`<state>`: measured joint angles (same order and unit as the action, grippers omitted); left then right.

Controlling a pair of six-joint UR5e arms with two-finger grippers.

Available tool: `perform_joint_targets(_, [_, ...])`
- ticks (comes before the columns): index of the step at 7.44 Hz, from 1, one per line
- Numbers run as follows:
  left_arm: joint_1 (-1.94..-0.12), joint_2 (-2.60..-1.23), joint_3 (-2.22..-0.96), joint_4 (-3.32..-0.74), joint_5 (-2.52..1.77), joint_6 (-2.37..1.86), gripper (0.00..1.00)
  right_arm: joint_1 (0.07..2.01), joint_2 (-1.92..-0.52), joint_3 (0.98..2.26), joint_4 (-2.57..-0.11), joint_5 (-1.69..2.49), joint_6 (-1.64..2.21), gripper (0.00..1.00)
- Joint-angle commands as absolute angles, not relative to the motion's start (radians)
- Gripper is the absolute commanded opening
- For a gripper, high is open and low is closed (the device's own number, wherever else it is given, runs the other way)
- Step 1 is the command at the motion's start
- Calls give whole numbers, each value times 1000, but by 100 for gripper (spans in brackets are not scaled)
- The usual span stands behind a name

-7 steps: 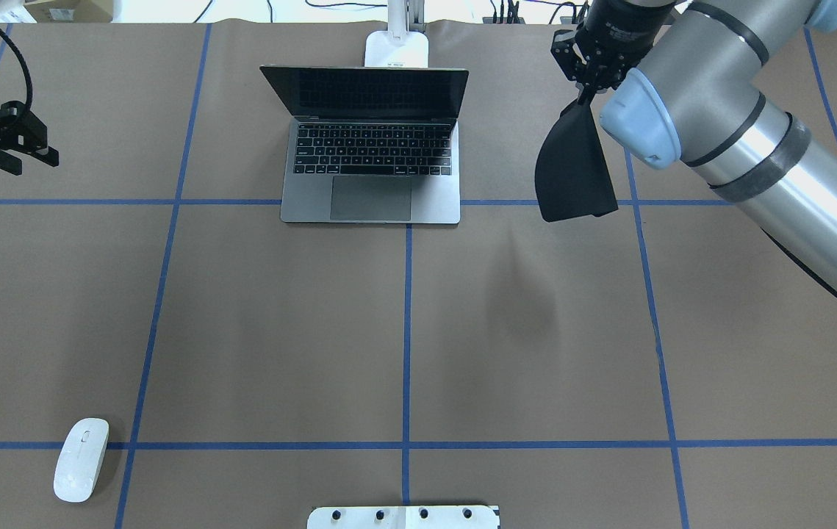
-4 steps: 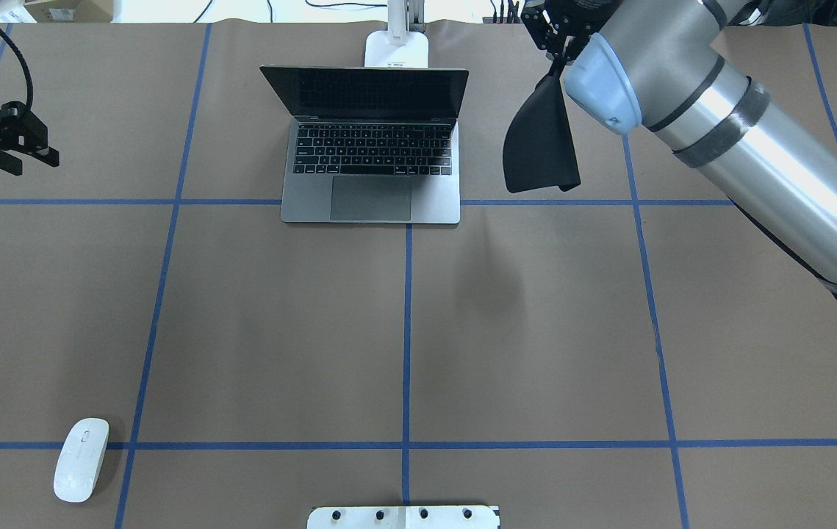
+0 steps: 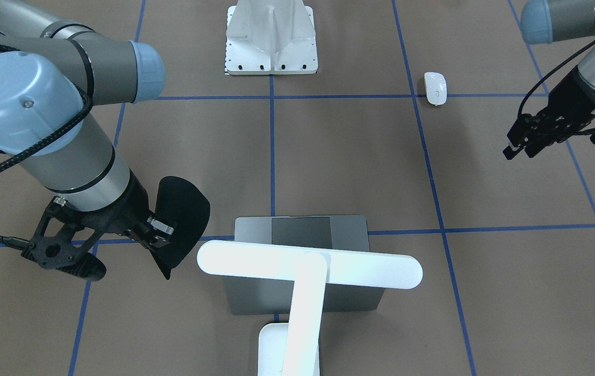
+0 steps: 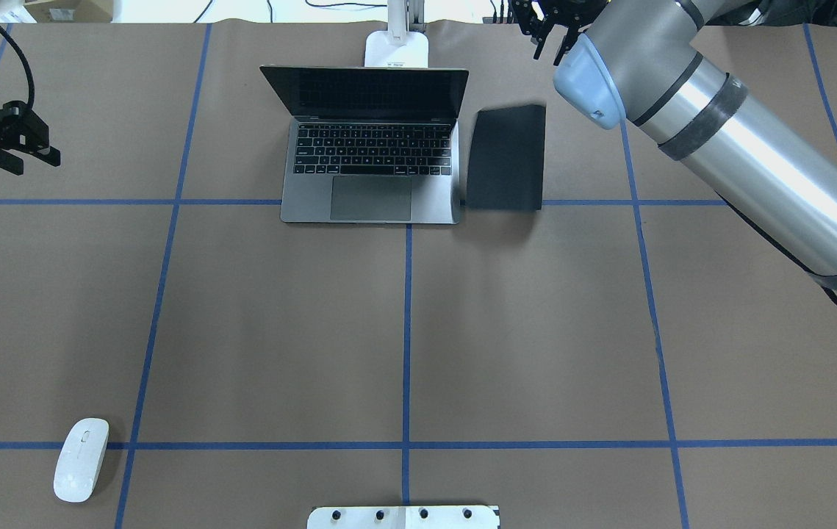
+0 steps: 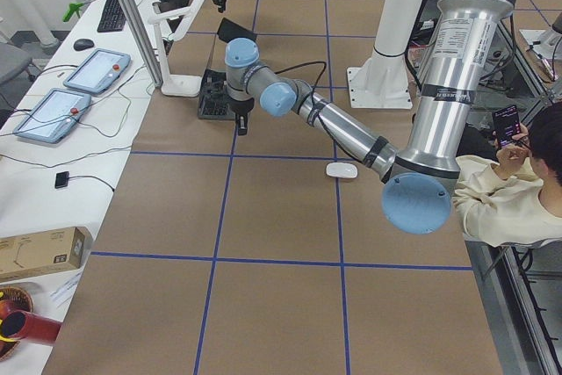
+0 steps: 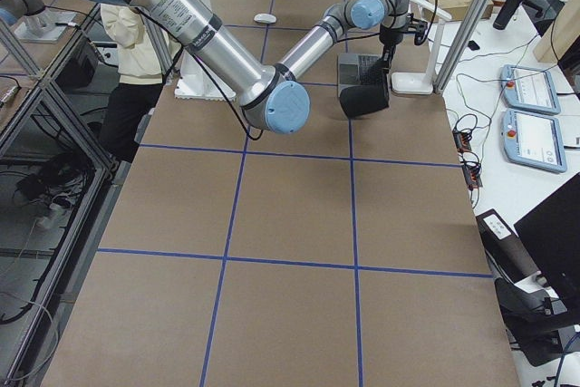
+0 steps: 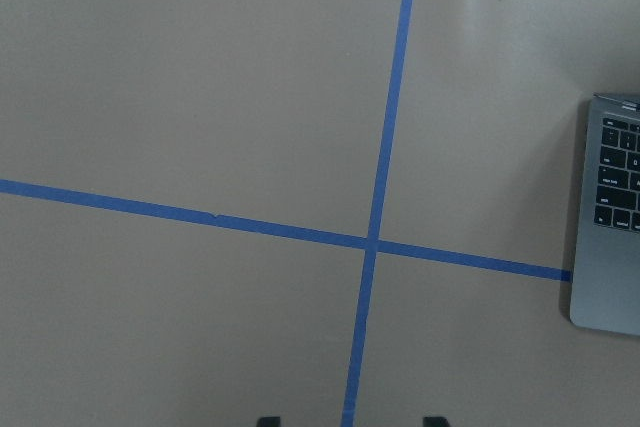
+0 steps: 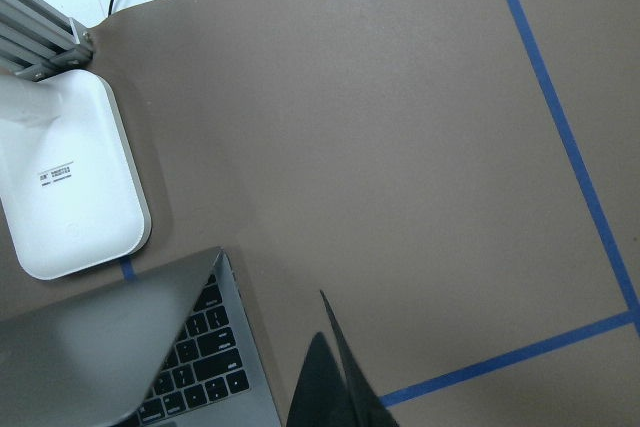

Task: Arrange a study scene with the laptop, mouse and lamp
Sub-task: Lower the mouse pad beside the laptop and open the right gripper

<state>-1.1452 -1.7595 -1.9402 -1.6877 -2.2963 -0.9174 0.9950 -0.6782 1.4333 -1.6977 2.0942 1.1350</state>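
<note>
The laptop (image 4: 370, 162) stands open at the far middle, screen dark. The lamp's base (image 4: 397, 50) sits just behind it; its bar head (image 3: 307, 263) hangs over the laptop (image 3: 302, 230) in the front view. The mouse (image 4: 81, 459) lies alone at the near left. A black mat (image 4: 506, 158) is dropping just right of the laptop. My right gripper (image 4: 550, 40) is just opening above the mat's far end. In the front view the mat (image 3: 179, 219) shows bent beside the fingers. My left gripper (image 4: 32, 158) is open and empty, hovering at the far left.
A white ribbed pedestal (image 4: 403, 516) stands at the near middle edge. Blue tape lines cross the brown table. My right arm's long forearm (image 4: 756, 169) spans the far right quarter. Cables and monitors lie beyond the far edge.
My right gripper carried the hanging mat left and farther back, then began to open. The mat is now dropping beside the laptop. The left arm barely moved.
</note>
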Motion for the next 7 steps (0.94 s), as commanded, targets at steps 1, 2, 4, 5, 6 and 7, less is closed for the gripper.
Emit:
perform_joint_targets(1, [-1146,-1763,-1940,-1684,-2296,-919,58,994,-680,1436,-1692,2068,1129,100])
perform_joint_targets(2, [-1146,-1763,-1944,-1684,-2296,-919,58,993,-683,1434,-1692,2068,1127,100])
perform_joint_targets(4, [-1146,-1752,-1941,-1683,-2296,-919,59,994,-715,1445,-1692,2069,1099,100])
perform_joint_targets(5, [-1147,-1740,-1944,-1683,-2290,-919,62,993,-779,1500,-1692,2071,1045,100])
perform_joint_targets(6, [-1146,-1706,-1953,-1684,-2283,-919,80,988,-854,1567,-1692,2072,1002,100])
perform_joint_targets(7, [-1146,-1666,-1972,-1684,-2280,-920,99,974,-889,1601,-1692,2072,997,100])
